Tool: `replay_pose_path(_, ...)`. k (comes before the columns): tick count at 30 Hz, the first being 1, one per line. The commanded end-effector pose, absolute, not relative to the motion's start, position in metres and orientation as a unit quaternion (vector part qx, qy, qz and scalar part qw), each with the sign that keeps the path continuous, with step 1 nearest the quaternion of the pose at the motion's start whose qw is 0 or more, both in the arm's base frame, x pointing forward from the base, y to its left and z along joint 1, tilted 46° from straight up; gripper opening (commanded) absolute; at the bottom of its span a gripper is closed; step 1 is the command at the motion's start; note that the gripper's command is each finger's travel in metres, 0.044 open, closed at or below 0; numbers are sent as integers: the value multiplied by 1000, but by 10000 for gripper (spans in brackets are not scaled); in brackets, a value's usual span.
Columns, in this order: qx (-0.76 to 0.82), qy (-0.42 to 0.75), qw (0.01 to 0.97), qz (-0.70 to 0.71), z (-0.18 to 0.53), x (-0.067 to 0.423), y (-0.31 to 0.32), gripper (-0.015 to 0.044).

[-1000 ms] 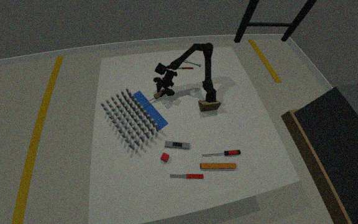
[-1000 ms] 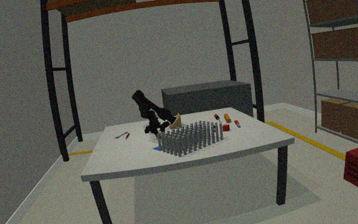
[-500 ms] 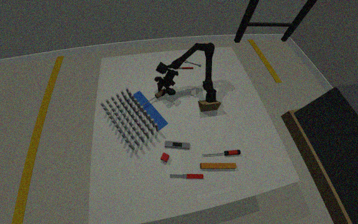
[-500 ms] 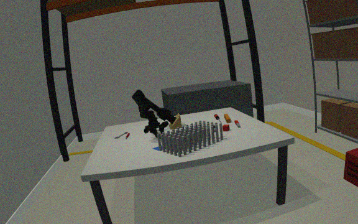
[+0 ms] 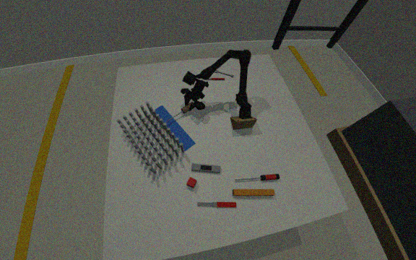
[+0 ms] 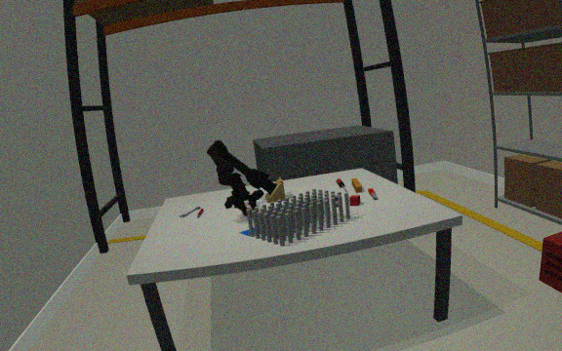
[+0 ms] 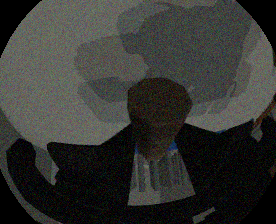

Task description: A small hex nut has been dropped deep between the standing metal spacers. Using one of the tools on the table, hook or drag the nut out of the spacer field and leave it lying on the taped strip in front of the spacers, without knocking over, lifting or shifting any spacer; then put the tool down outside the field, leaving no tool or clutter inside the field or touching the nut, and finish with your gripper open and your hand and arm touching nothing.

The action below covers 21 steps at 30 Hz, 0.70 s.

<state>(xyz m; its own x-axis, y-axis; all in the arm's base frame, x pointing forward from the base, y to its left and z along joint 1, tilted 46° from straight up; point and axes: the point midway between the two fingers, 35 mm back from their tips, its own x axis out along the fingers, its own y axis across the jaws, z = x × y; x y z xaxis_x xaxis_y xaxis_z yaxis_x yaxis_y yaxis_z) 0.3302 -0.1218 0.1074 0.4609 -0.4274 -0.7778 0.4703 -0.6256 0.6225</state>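
My gripper is shut on the brown handle of a thin hook tool. It hangs low just behind the far end of the blue taped strip. The tool's thin rod slants down towards the strip and the standing grey spacers. The spacers stand upright in even rows. The hex nut is hidden among them in every view. In the wrist view the handle fills the middle and dark finger parts lie below it.
A grey block, a red cube, a red-handled screwdriver, an orange bar and a red-handled blade lie in front right. Another thin tool lies at the back. The arm's base stands to the right.
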Motion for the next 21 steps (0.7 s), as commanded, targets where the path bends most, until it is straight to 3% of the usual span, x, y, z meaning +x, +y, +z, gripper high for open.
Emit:
replay_pose_path(1,738,17,433,-516,109,328,-122,0)
replay_pose_path(21,738,17,433,-517,114,316,-126,0)
